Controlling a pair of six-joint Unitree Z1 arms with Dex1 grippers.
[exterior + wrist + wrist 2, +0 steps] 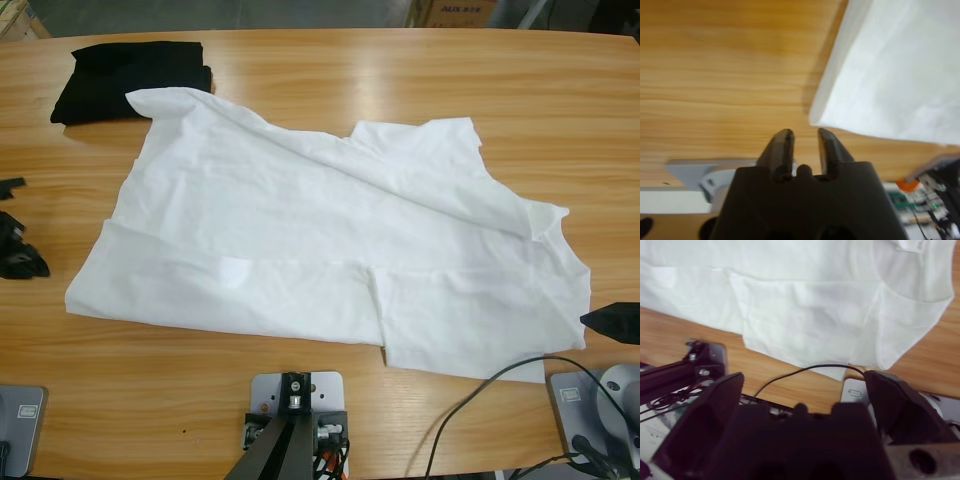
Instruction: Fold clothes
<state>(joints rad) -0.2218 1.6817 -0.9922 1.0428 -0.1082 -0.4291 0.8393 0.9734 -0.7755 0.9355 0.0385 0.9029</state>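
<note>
This looks like a robotics lab or workshop: a long wooden table (400, 80) with cardboard boxes (450, 12) stacked behind its far edge, a loose black cable (480, 400) beside the right tool, and exposed circuit boards (910, 200).

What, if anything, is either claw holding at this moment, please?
Nothing: the left claw and right claw are both clear of the white T-shirt.
</note>
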